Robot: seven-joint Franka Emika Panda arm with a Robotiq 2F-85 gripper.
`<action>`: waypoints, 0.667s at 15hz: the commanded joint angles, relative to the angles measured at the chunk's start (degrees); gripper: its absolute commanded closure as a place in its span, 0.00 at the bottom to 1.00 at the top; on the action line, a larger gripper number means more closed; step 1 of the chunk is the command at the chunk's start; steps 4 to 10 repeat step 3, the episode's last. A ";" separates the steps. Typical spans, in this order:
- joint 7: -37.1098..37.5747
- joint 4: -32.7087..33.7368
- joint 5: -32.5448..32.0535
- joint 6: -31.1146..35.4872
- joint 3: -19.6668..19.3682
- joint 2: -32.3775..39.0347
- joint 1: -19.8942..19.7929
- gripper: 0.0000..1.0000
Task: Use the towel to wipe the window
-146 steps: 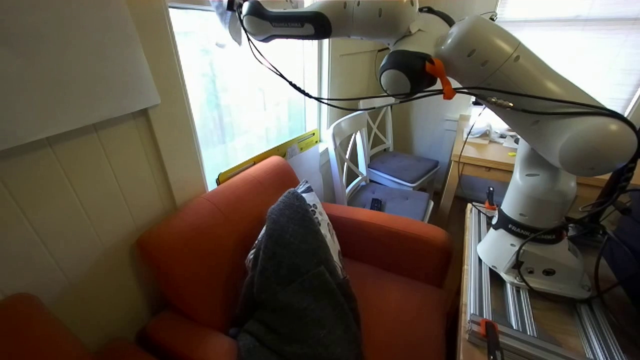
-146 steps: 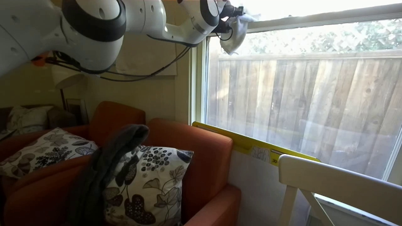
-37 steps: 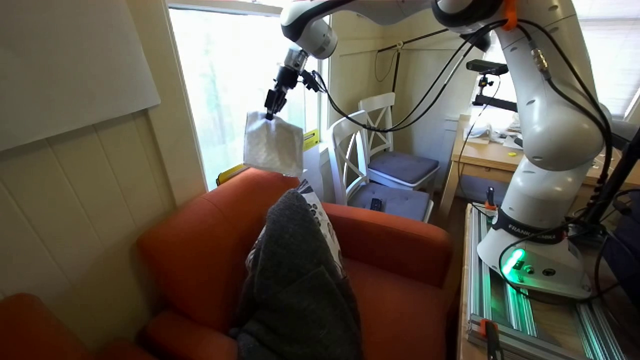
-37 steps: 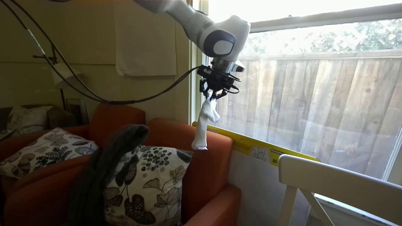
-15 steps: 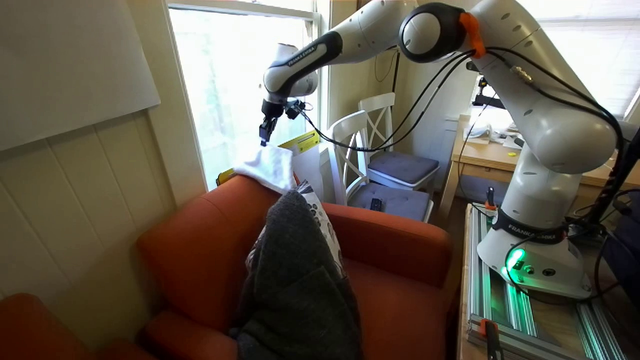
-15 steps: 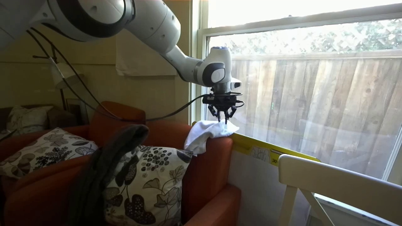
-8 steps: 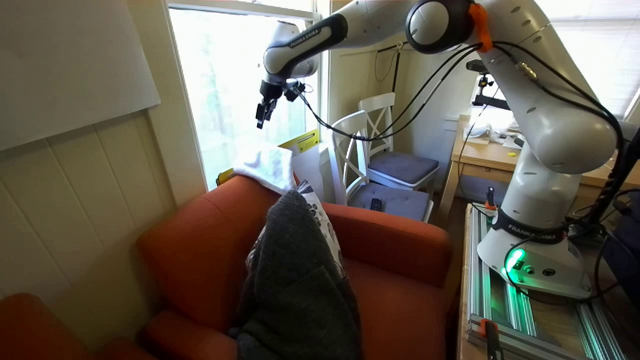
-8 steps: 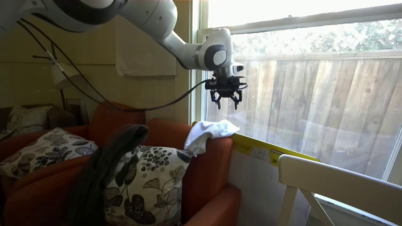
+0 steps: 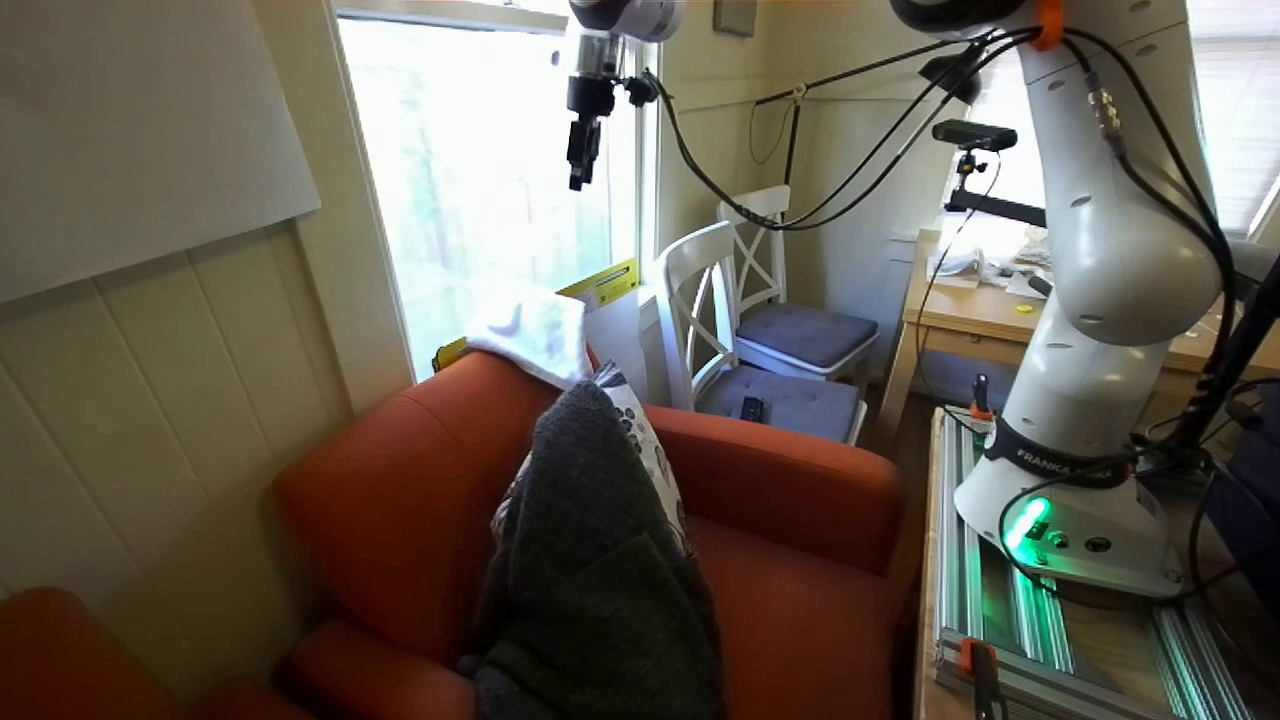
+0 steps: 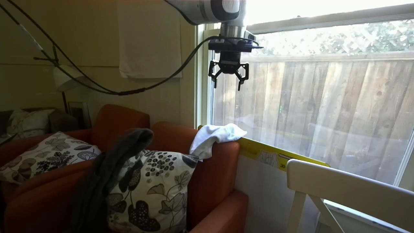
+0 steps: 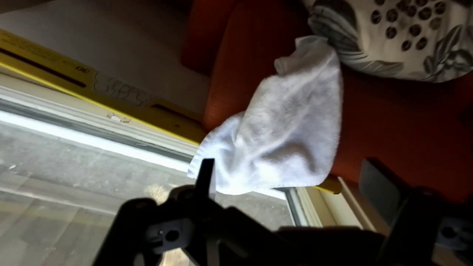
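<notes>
One white towel (image 10: 216, 137) is draped over the back of the orange armchair (image 10: 223, 171), its long axis laid from the side of the window (image 10: 310, 106) down toward the patterned cushion (image 10: 161, 191). The claw (image 10: 227, 87) is poised well above it, jaws parted, nothing gripped. For the glass to be wiped, a nearly straight descent onto the cloth would probably be needed.

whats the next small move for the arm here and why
Probably ease the gripper further up and away: its jaws stand open with nothing between them, and the towel, up at the window earlier, now lies draped over the back of the orange armchair, so the wiping may well be over.
</notes>
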 commanded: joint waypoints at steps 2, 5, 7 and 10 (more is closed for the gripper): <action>-1.43 -0.05 1.63 -3.12 -1.04 -1.39 0.02 0.00; -1.60 -0.37 1.78 -3.32 -1.07 -1.68 -0.02 0.00; -1.60 -0.37 1.78 -3.32 -1.07 -1.68 -0.02 0.00; -1.60 -0.37 1.78 -3.32 -1.07 -1.68 -0.02 0.00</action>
